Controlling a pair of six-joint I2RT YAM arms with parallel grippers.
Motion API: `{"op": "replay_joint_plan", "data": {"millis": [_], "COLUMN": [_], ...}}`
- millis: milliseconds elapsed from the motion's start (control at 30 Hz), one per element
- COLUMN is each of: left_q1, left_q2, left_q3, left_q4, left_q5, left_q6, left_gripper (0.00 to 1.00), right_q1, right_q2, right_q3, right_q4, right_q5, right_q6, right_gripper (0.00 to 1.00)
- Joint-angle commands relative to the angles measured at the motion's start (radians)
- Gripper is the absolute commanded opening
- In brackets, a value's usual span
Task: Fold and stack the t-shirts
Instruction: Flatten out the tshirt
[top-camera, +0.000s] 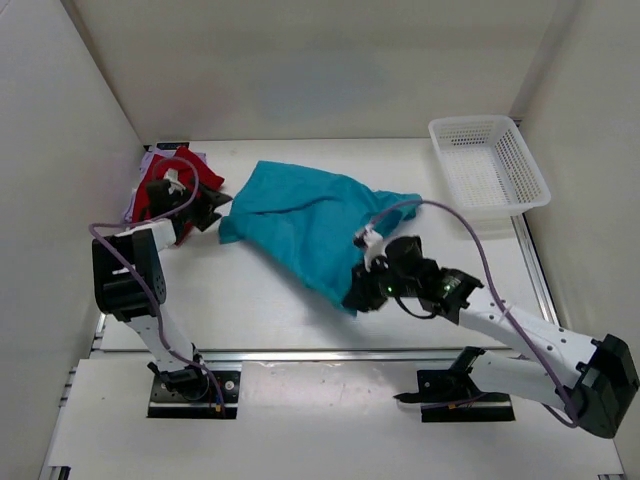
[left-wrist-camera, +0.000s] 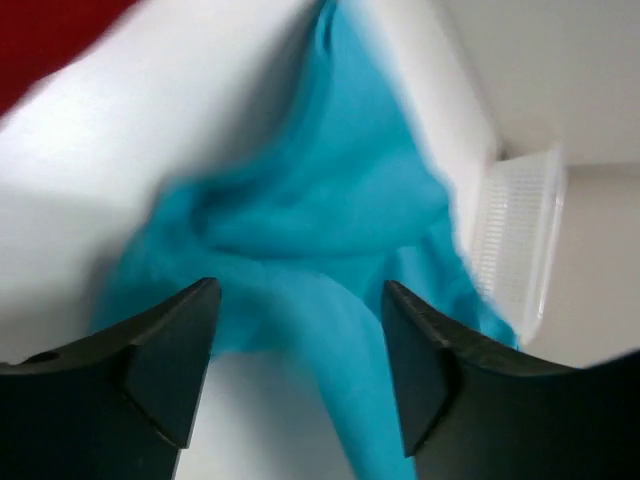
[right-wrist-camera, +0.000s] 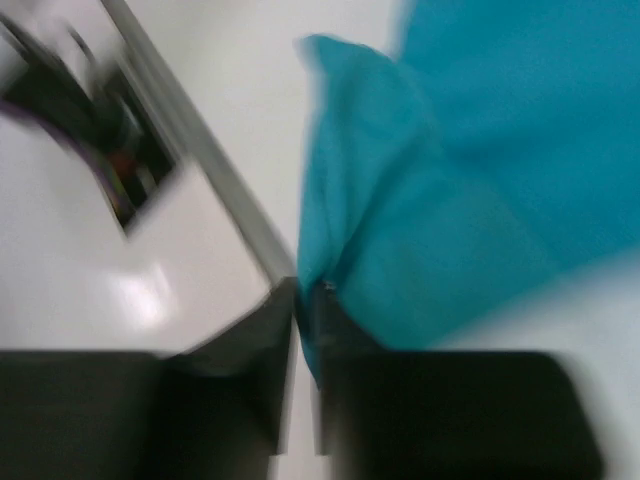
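Note:
The teal t-shirt (top-camera: 300, 215) lies crumpled across the middle of the table. At the back left, the deep red t-shirt (top-camera: 158, 188) rests on the lavender one (top-camera: 149, 160), of which only an edge shows. My left gripper (top-camera: 212, 207) is at the teal shirt's left edge. In the left wrist view that gripper (left-wrist-camera: 300, 305) is open, with a ridge of teal cloth (left-wrist-camera: 330, 300) lying between its fingers, ungripped. My right gripper (top-camera: 358, 296) is at the shirt's near corner. In the right wrist view it (right-wrist-camera: 305, 295) is shut on a pinch of teal cloth (right-wrist-camera: 420, 200).
A white lattice basket (top-camera: 488, 163) stands at the back right, also visible as the basket (left-wrist-camera: 520, 250) in the left wrist view. White walls close in the left, back and right sides. A metal rail (top-camera: 300, 352) runs along the table's near edge.

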Motion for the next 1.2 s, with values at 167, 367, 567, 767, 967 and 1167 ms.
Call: {"op": "replay_joint_plan", "data": {"millis": [167,367,567,767,967,1167], "left_q1": [-0.006,-0.123,-0.102,-0.174,-0.223,-0.296], "left_q2": [-0.151,-0.198,-0.204,-0.097,-0.066,-0.328], "left_q3": [0.007,0.044,-0.052,-0.03,-0.041,-0.165], "left_q4": [-0.252,-0.395,-0.354,-0.395,-0.385,-0.389], "left_q5": [-0.156,-0.461,-0.494,-0.532,-0.49,-0.492], "left_q6": [0.197,0.357,0.305,0.32,0.289,0.224], "left_gripper": [0.86,0.9,0.82,0.78,0.1,0.0], "right_q1": [-0.217,-0.489,-0.469,-0.439,-0.458,-0.62], "right_q2": [-0.287,-0.184,0.158,0.352,0.52,0.472], "right_q3": [-0.28,-0.407,-0.366,-0.27,-0.207,-0.161], "right_q4": [-0.107,0.16,0.422,0.456,0.545,0.593], "right_q5": [0.071,0.003,0.059,0.031,-0.105,-0.07], "right_q6": [0.048,0.117,0.167,0.175,0.238,0.304], "right_gripper": [0.57,0.49,0.65,0.62,0.11,0.0]}}
